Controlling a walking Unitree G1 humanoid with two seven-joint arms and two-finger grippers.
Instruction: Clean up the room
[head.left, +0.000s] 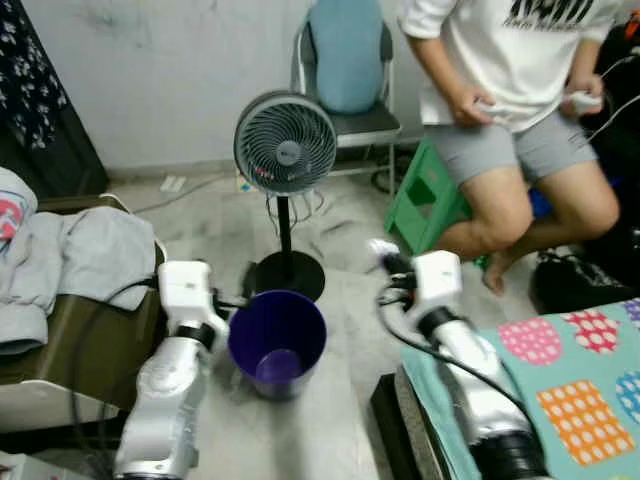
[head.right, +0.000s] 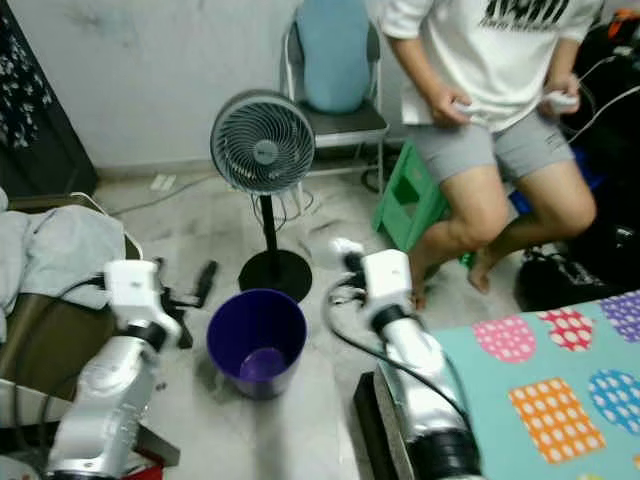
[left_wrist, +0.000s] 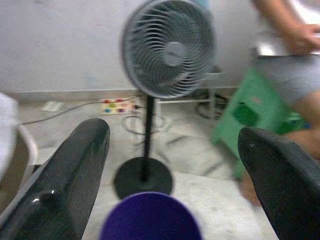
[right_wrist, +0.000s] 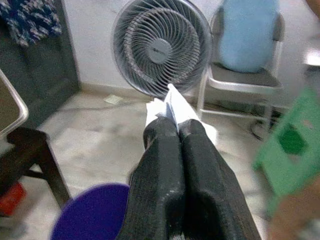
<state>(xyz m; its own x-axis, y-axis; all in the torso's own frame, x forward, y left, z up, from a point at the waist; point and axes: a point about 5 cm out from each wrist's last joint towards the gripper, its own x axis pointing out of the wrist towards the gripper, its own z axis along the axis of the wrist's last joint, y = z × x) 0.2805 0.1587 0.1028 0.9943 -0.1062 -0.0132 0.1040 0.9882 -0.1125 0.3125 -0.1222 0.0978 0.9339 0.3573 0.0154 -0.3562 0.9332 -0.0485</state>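
Paper (right_wrist: 172, 107) sits pinched in your closed right gripper (right_wrist: 178, 125), just beside the purple bin (head.left: 277, 340). Dropping it in remains; your left gripper (left_wrist: 175, 165) gapes wide, empty.

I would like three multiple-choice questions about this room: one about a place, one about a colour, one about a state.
1. Where does the fan stand?
A. behind the bin
B. on the bed
C. on the chair

2. What colour is the bin?
A. green
B. purple
C. white

3. What is the right gripper doing?
A. hanging open
B. shut on white paper
C. gripping the fan

Key: 1 A, its base sits on the floor past the bin; 2 B, the walls are purple; 3 B, white paper sticks out between the closed fingers.
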